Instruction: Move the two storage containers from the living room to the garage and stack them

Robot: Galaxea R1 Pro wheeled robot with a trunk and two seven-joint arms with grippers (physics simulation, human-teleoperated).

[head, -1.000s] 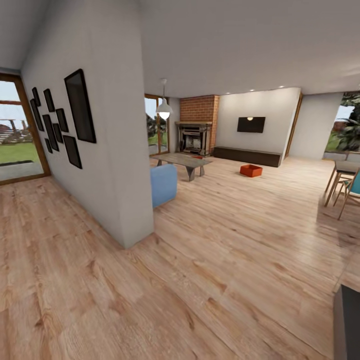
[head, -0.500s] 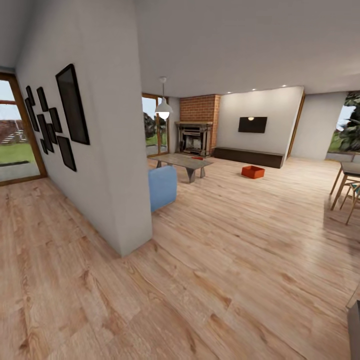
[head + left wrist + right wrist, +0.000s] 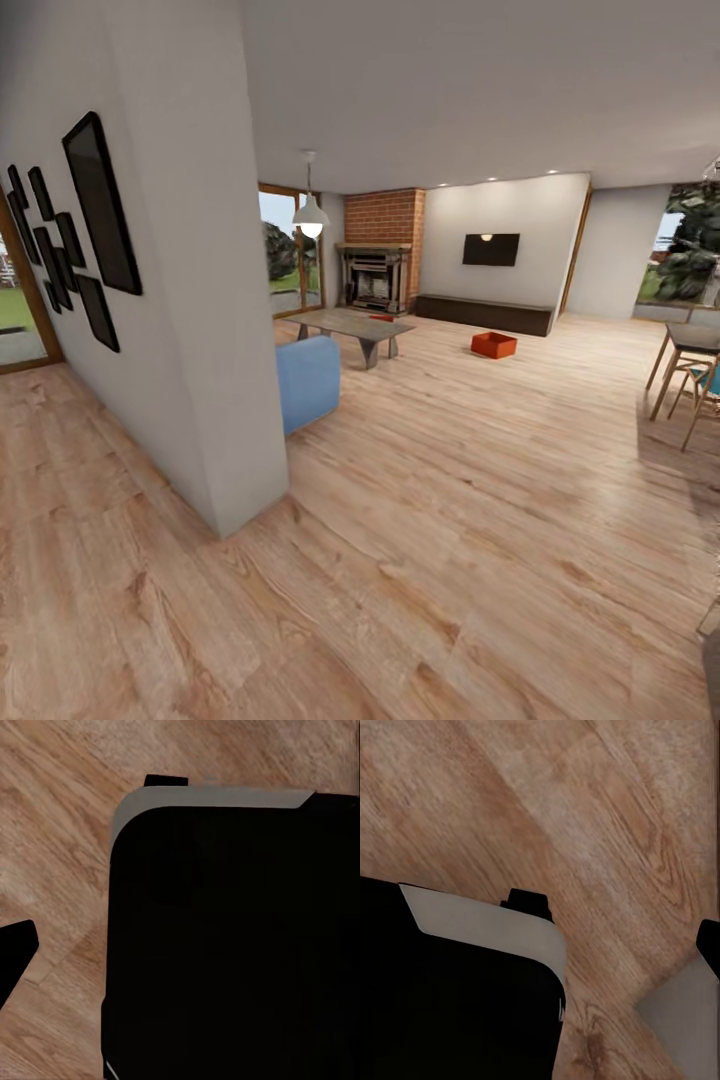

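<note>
One red-orange storage container sits on the light wood-plank floor of the living room, far ahead and slightly right in the head view, in front of a long dark bench. A small red shape shows behind the low table; it is too small to identify. In the left wrist view my left gripper hangs over my dark base, one fingertip at the picture's edge, nothing held. My right gripper also hangs above base and floor, one fingertip at the edge, empty.
A white wall with black frames juts out at the left, its corner close ahead. Beyond it are a blue sofa and a brick fireplace. A dining table with chairs stands at the right. Wood floor stretches between.
The whole head view has shifted: the wall corner and sofa slid left and loom larger, so the camera has moved. The container and furniture have stayed where they were.
</note>
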